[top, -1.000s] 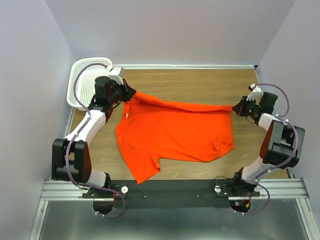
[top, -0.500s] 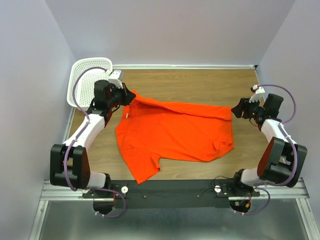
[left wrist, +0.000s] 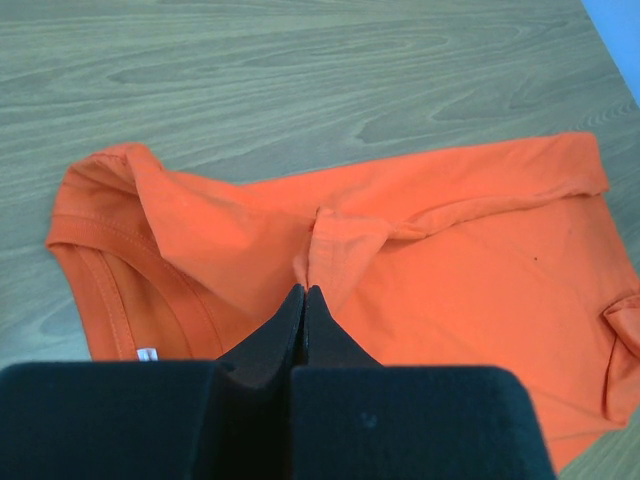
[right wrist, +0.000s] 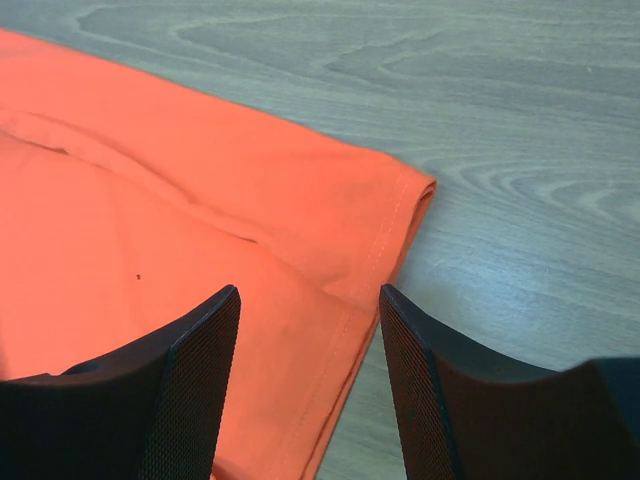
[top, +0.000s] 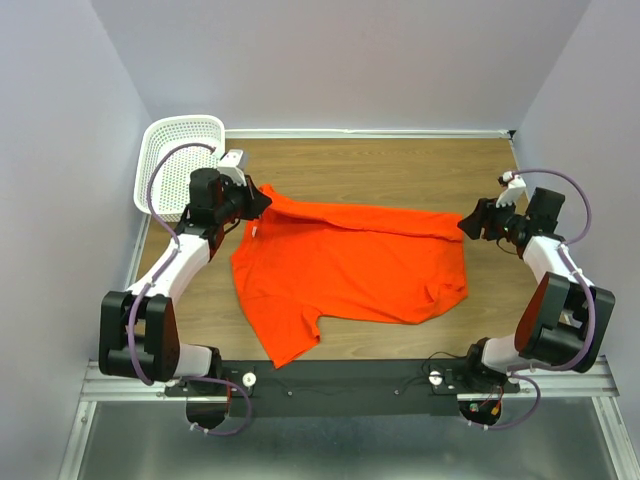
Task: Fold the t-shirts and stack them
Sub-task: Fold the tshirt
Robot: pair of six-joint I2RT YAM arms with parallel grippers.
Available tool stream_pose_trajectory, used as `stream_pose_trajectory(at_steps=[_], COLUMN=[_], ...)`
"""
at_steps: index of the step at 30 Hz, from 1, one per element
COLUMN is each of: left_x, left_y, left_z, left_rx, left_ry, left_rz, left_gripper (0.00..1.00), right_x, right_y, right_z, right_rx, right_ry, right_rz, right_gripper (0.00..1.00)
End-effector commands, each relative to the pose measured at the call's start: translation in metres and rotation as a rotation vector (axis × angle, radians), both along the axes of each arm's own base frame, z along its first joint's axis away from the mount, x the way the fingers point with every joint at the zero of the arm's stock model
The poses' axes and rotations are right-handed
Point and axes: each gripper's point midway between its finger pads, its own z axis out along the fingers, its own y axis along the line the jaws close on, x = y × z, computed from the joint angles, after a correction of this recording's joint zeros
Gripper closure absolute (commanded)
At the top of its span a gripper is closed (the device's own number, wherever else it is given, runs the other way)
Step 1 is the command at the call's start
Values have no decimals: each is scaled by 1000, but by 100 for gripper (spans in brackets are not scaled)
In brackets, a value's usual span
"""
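The bright orange-red t-shirt [top: 350, 262] lies spread across the middle of the wooden table, with a sleeve pointing toward the near edge. My left gripper [top: 262, 198] is shut on a pinched fold of the t-shirt [left wrist: 450, 240] beside the collar, holding that corner slightly raised. In the left wrist view the left gripper [left wrist: 304, 291] has its tips pressed together at the fold. My right gripper [top: 468, 224] stands open at the shirt's far right corner. In the right wrist view the right gripper [right wrist: 308, 292] hovers over the hemmed corner of the t-shirt [right wrist: 200, 200], which lies flat below.
A white mesh basket [top: 170, 150] sits at the far left corner, just behind the left arm. Bare wooden table [top: 400, 170] shows beyond the shirt and to its right. Pale walls close in the left, right and back.
The right gripper has opened and let go of the shirt's right corner, which dropped flat onto the table. The left gripper shifted slightly nearer, still holding its fold.
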Motion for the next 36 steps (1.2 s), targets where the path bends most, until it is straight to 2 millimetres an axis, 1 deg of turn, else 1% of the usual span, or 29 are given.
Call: stream_pose_trajectory(at_steps=[1,13,20,30,36], left_x=[-9,-22,-30,-38,-44], left_y=[0,3,1,-4,-8], left_z=[2,-3,-6,-3,2], left_rx=[-7,-14,-26,-35,-46], left_ry=[1,20,34,38,31], left_rz=[-12,6,2,-16,-23], left_gripper=[100,100,100,100,100], right_x=[-2,-2,-3,-3,-3], right_y=[2,3,4,4,5], right_z=[-3,-6,-6,-6,-5], right_rx=[19,23,29,31,32], right_ry=[15,22,24,25,23], right_rz=[25,32,38,39,41], right_gripper=[34,34,34,34,34])
